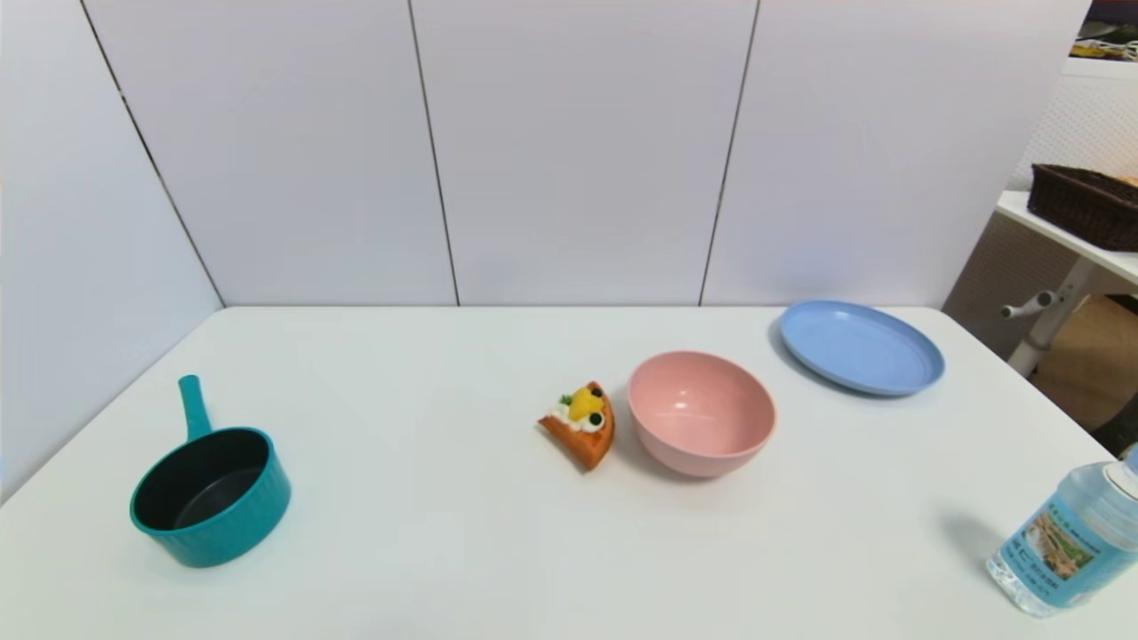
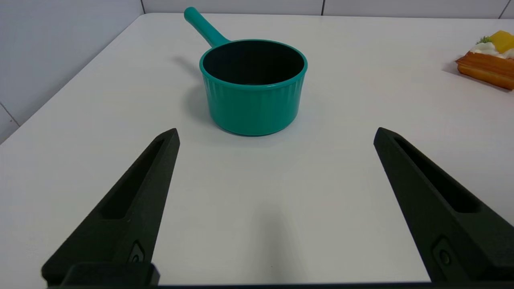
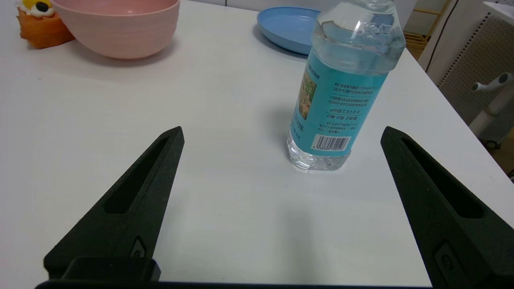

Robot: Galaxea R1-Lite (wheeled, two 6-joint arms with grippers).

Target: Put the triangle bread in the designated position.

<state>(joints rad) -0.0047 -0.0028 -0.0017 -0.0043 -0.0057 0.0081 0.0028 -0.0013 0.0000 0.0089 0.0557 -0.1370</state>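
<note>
The triangle bread [image 1: 581, 424], an orange-brown wedge topped with white cream, yellow fruit and dark berries, lies on the white table just left of the pink bowl [image 1: 701, 412]. It also shows in the left wrist view [image 2: 488, 60] and partly in the right wrist view [image 3: 39, 22]. My left gripper [image 2: 276, 134] is open and empty, held back near the table's front, facing the teal saucepan [image 2: 253, 82]. My right gripper [image 3: 282, 132] is open and empty too, with the water bottle [image 3: 343, 84] standing a little beyond it. Neither arm shows in the head view.
A teal saucepan [image 1: 212, 493] stands at front left, a blue plate [image 1: 860, 346] at back right, a water bottle [image 1: 1071, 542] at front right. White wall panels close the back and left. A side table with a dark basket [image 1: 1085, 204] stands beyond the right edge.
</note>
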